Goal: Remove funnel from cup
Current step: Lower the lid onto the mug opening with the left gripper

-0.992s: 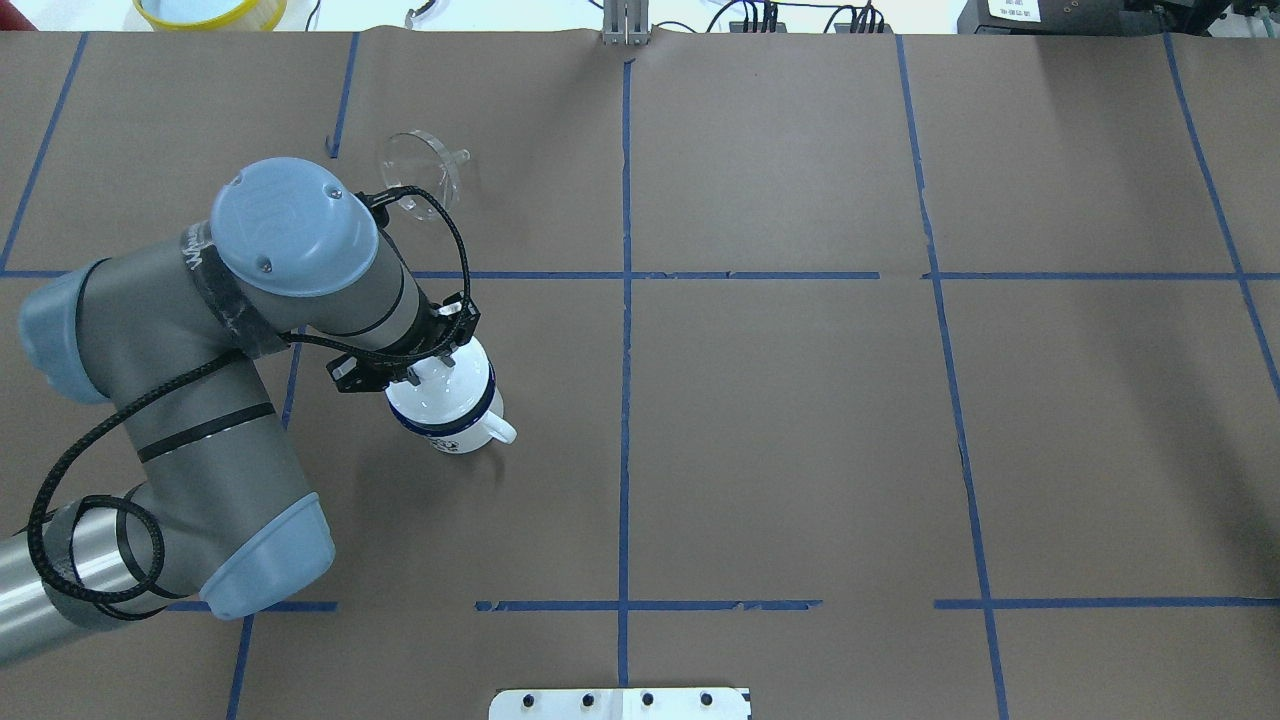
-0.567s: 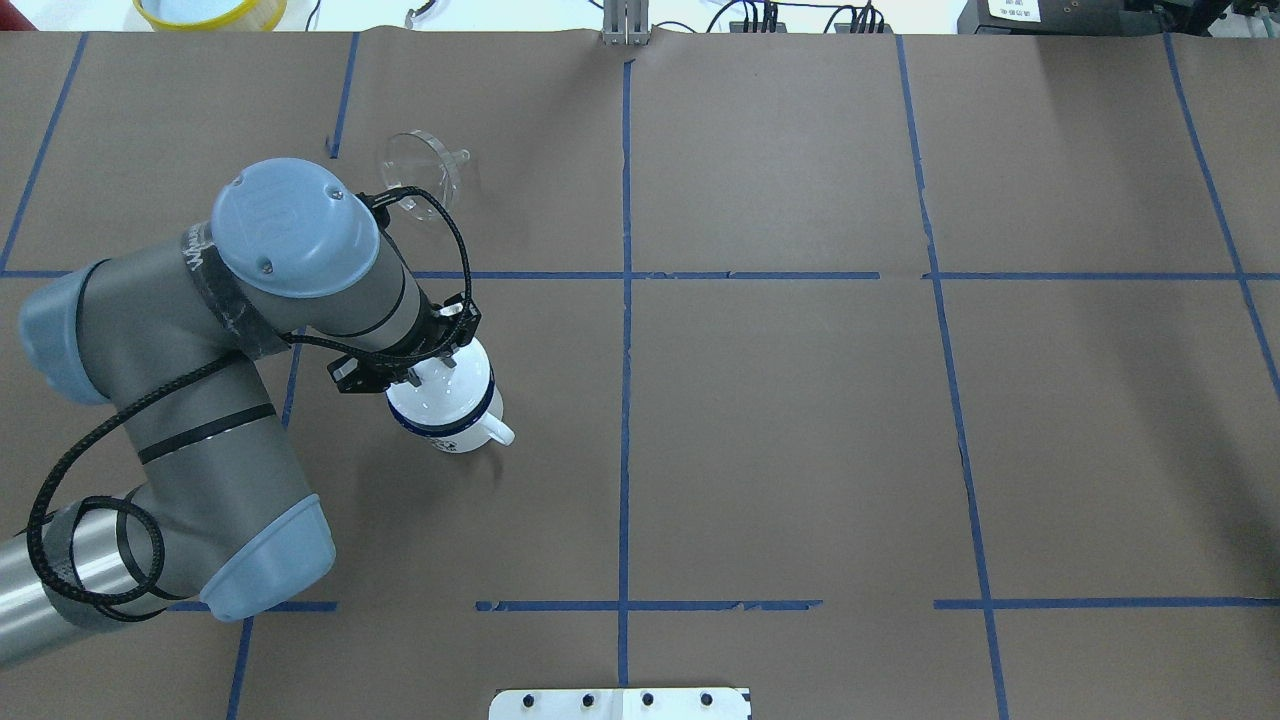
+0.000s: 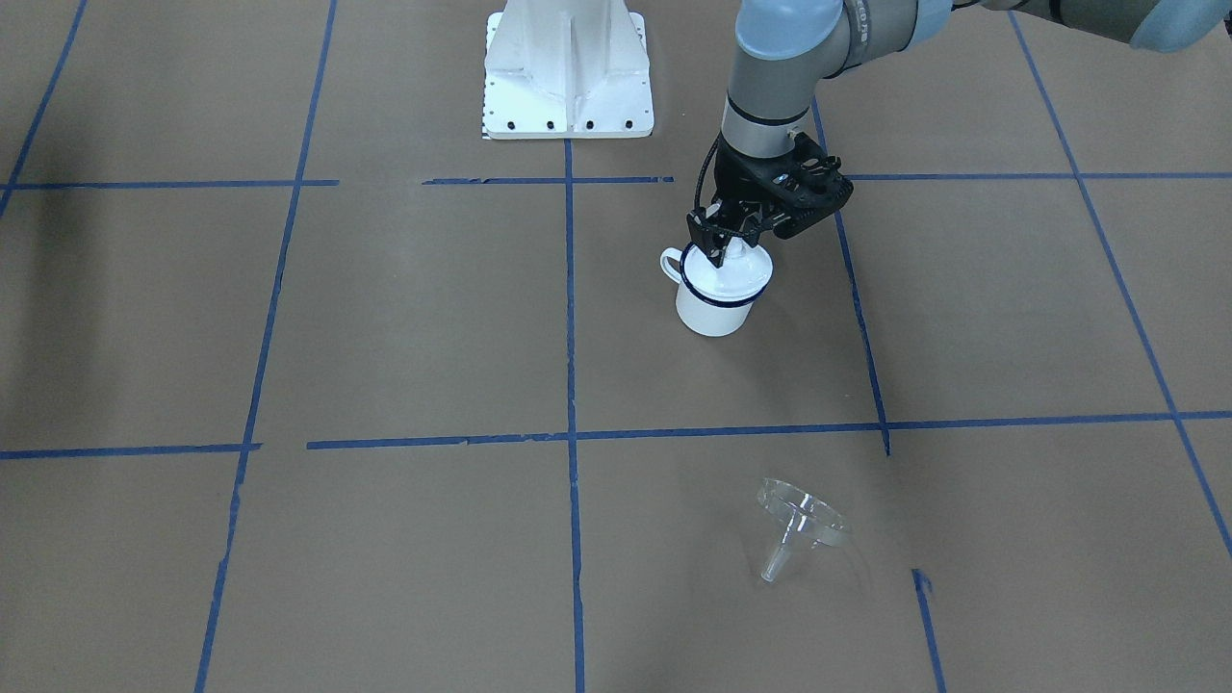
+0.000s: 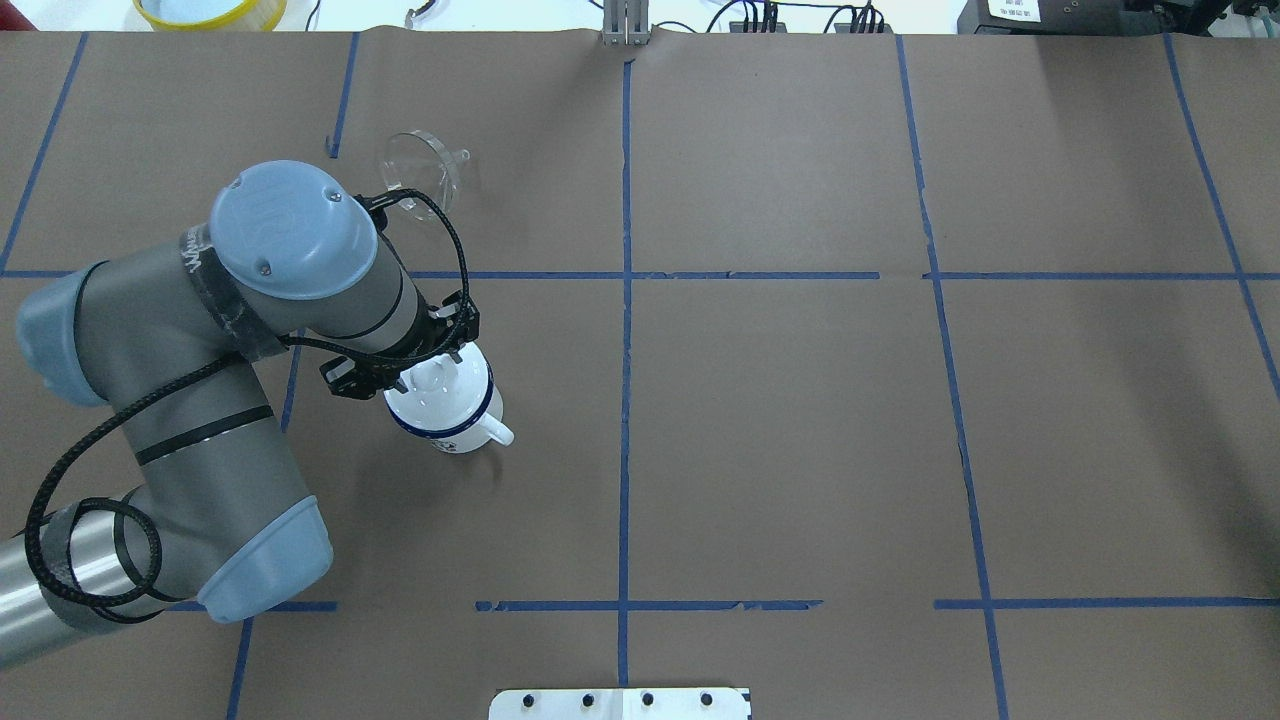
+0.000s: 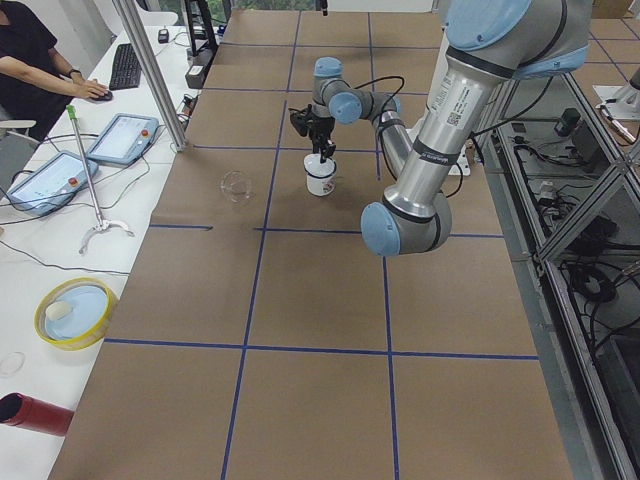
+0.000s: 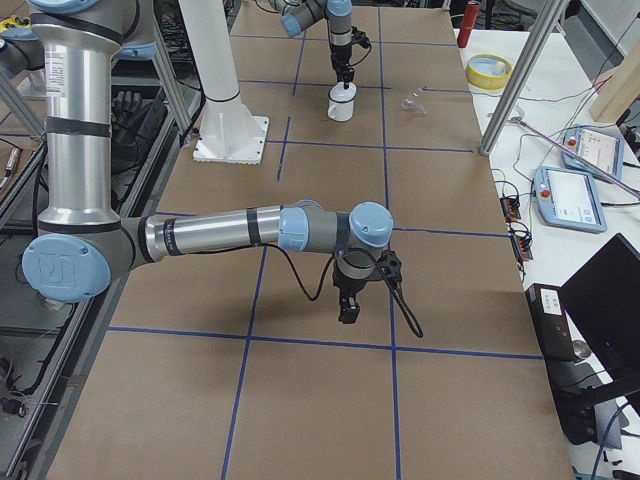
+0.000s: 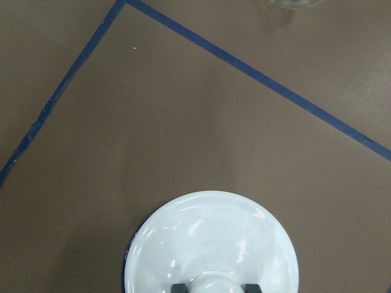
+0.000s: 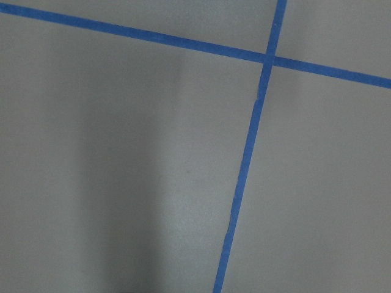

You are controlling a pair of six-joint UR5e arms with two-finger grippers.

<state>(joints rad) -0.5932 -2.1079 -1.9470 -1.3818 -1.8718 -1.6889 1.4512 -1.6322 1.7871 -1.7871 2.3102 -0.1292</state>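
The clear funnel (image 3: 799, 525) lies on its side on the brown table, well apart from the cup; it also shows in the overhead view (image 4: 420, 165) and at the top edge of the left wrist view (image 7: 293, 3). The white enamel cup (image 3: 712, 313) with a dark blue rim stands upright (image 4: 455, 432), and a white domed lid (image 7: 211, 244) sits on it. My left gripper (image 3: 718, 252) points down over the lid, its fingers (image 7: 177, 287) opening on either side of the lid's knob. My right gripper (image 6: 347, 312) hangs over bare table far from both; I cannot tell whether it is open or shut.
The white robot base (image 3: 568, 67) stands at the robot's side of the table. A yellow-rimmed dish (image 5: 75, 312) and a red cylinder (image 5: 35, 413) sit off the table's end on my left. Blue tape lines (image 4: 625, 300) grid the brown surface.
My left wrist has stayed in place over the cup, and the cup has not moved. The funnel has not moved.
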